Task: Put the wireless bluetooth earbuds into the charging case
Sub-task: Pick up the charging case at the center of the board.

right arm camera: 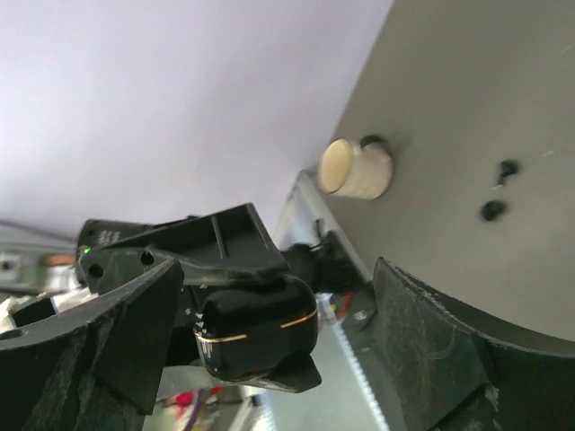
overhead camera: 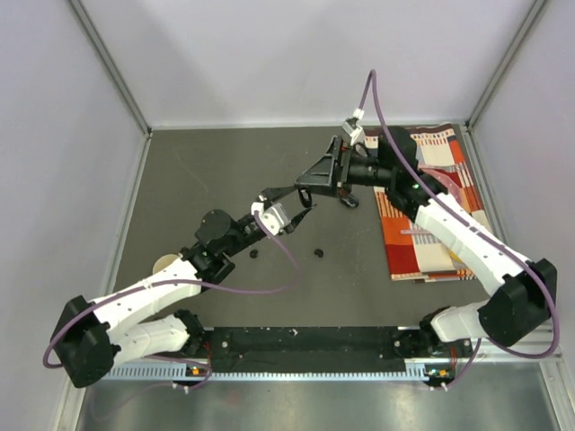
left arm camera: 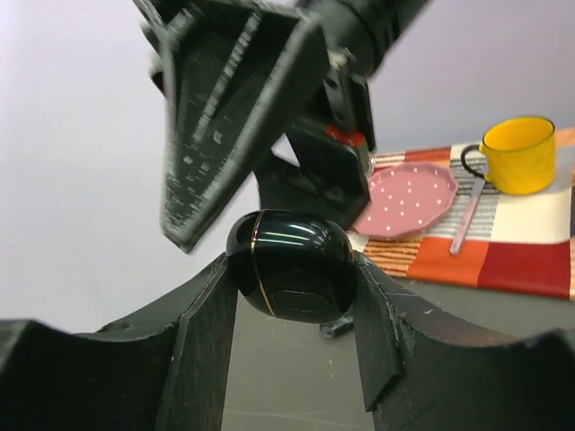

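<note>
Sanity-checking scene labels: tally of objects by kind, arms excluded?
charging case: 1
earbuds: 2 in view
yellow mug: 1
pink plate: 1
spoon: 1
striped mat: 1
cream cup: 1
Total: 8

The top camera looks down from behind the arm bases over the whole table [overhead camera: 225, 171]. The left wrist camera sits close against the black case [left arm camera: 287, 265], facing the striped mat [left arm camera: 503, 260] beyond. The right wrist camera views that case closely from the opposite side.
</note>
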You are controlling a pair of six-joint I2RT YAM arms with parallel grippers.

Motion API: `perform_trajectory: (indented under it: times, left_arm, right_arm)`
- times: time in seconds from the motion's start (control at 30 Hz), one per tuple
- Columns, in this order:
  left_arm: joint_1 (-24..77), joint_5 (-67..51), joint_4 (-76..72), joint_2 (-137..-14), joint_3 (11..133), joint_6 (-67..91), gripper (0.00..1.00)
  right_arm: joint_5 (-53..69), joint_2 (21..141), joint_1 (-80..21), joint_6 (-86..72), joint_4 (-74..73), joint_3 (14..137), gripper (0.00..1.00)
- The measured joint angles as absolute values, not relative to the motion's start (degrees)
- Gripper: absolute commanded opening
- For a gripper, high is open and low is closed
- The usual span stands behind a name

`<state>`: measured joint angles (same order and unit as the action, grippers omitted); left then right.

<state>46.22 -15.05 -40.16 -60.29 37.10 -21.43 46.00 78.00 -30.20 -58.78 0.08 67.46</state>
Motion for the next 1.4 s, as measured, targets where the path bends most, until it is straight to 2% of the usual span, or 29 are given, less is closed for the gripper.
perform_trajectory:
  times: [0.33,0.57,0.97,1.4]
  left_arm:
    - [46.2,-15.6,-25.3,-58.9,41.3,-27.7,0.03]
    - [46.2,-14.3,-20.4,-59.1,43.3,-29.7,0.02]
    - [46.2,-13.1,-17.5,-59.8,43.5,-31.1,0.01]
    - [46.2,-13.2,-16.6,-59.8,43.6,-31.2,0.0]
  right_arm:
    - [26.3,75.6,-35.4,-33.9,-30.0,84.4,0.75]
    - [18.0,75.9,-39.6,-26.8,-39.8,87.9,0.66]
    - [14.1,79.6,-42.5,-25.0,-42.9,88.3,0.63]
    - [13.0,79.9,-44.5,-25.3,-42.3,88.3,0.34]
